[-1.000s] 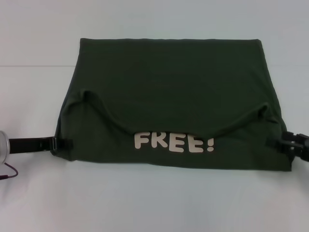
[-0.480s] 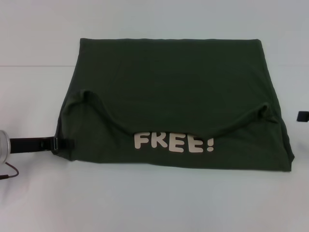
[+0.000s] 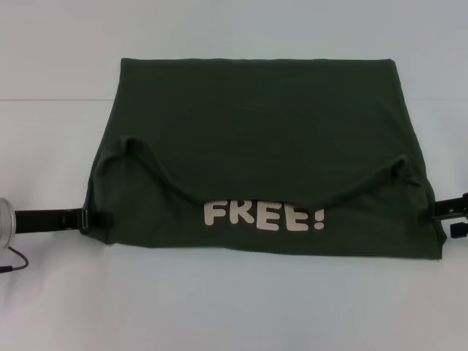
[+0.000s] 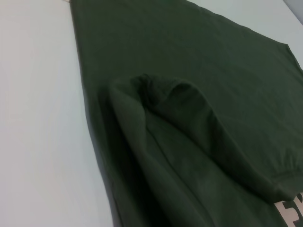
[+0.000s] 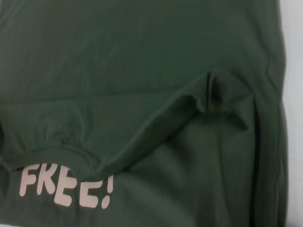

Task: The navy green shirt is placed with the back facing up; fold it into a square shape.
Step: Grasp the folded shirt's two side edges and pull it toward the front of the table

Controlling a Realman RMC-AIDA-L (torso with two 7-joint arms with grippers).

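White "FREE!" print [image 3: 262, 216] legible on folded navy green shirt [image 3: 256, 124].

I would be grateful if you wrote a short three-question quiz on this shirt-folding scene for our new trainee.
1. True or false: the white "FREE!" print on the navy green shirt is fully covered by the folded layer.
2. Multiple choice: where is the left gripper? A) at the shirt's left edge near the front corner, B) above the shirt's middle, C) by the far edge.
3. Short answer: at which edge of the shirt does the right gripper show in the head view?

Key
1. False: the print shows below the folded layer's sagging edge.
2. A.
3. The right edge, near the front corner, beside the cloth on the white table.
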